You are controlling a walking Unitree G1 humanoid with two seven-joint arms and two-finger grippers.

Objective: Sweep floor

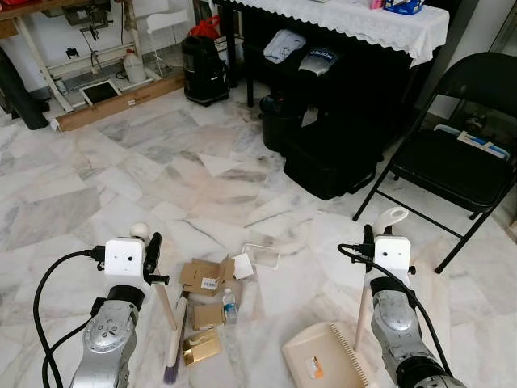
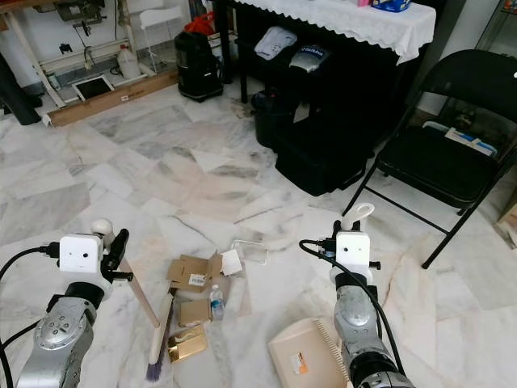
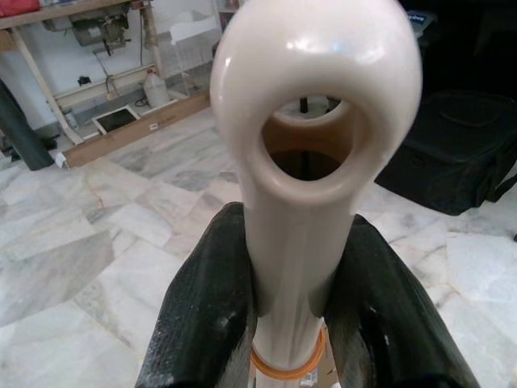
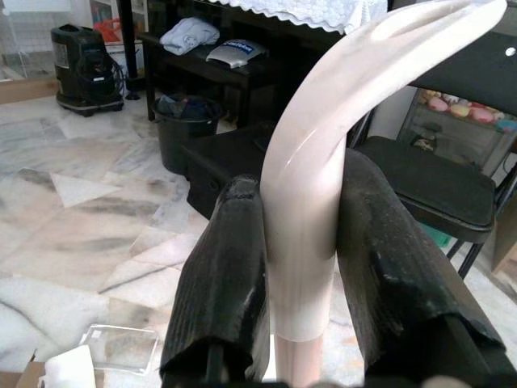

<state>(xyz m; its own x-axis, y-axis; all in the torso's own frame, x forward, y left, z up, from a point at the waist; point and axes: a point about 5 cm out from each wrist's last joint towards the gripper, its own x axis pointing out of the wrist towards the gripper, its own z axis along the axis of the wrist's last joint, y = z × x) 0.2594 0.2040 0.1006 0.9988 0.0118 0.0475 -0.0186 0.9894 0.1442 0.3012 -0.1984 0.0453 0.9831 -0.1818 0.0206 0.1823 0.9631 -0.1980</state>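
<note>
The left gripper [image 1: 149, 242] is clamped on the cream handle of the broom [image 1: 171, 339], both black fingers [image 3: 202, 315] pressed against the shaft just under its looped end. The right gripper [image 1: 370, 240] likewise grips the upright handle of the dustpan [image 1: 323, 356].

The marble floor [image 1: 161, 162] spreads ahead of both. Well beyond the right gripper stands a folding chair [image 1: 460, 162]. The pan lies flat below the right gripper, its mouth towards the litter. The broom head rests below the left gripper, beside flattened cardboard boxes [image 1: 206, 279], with a clear plastic tray [image 1: 260, 255] and a small bottle [image 1: 229, 307] between the two grippers.

To sweep well, the broom should probably drag the litter sideways towards the pan in short strokes (light pieces scatter easily) while the pan's lip is held flush to the floor.
</note>
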